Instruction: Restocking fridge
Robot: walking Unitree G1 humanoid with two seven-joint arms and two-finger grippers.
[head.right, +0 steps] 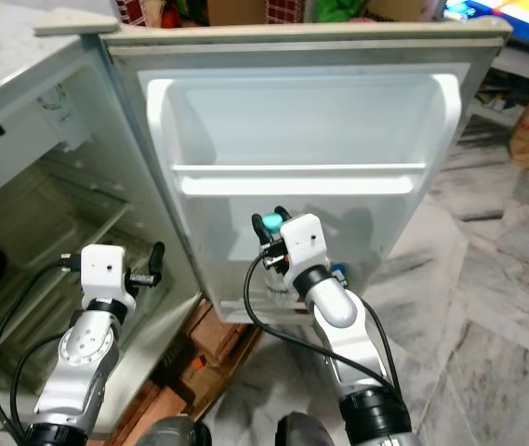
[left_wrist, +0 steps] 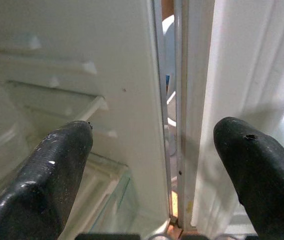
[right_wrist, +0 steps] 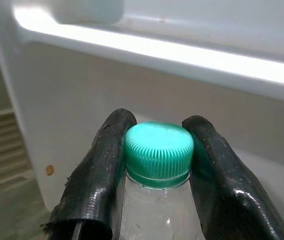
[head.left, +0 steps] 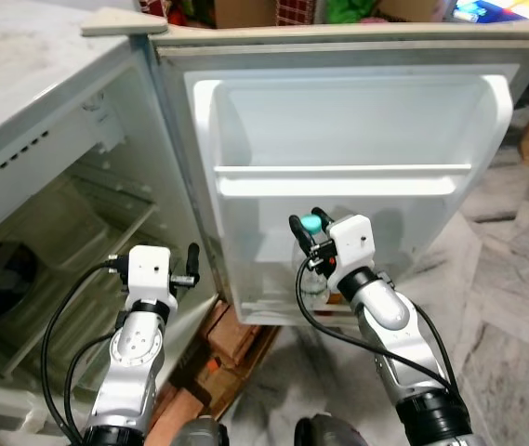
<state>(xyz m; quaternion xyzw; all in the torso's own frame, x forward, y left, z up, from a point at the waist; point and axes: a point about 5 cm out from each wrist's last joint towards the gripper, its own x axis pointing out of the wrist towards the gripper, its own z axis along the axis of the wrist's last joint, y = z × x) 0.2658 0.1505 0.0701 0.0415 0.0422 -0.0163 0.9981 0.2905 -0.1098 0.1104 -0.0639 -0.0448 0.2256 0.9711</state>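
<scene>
Teal-capped and made of clear plastic, a bottle [right_wrist: 157, 200] is held by its neck in the right tool [head.left: 309, 226], whose two black fingers [right_wrist: 98, 170] are pressed against either side of the cap [right_wrist: 157, 150]. The bottle is kept upright in front of the open fridge door [head.left: 357, 121], below the white door shelf [head.left: 338, 178] and just above the lowest door rack. The left tool [head.left: 190, 265] is seen beside the hinge edge of the door, at the mouth of the fridge body [head.left: 50, 214], with its fingers [left_wrist: 57, 170] spread wide and nothing between them. Marble floor [head.left: 515, 279] is seen to the right.
</scene>
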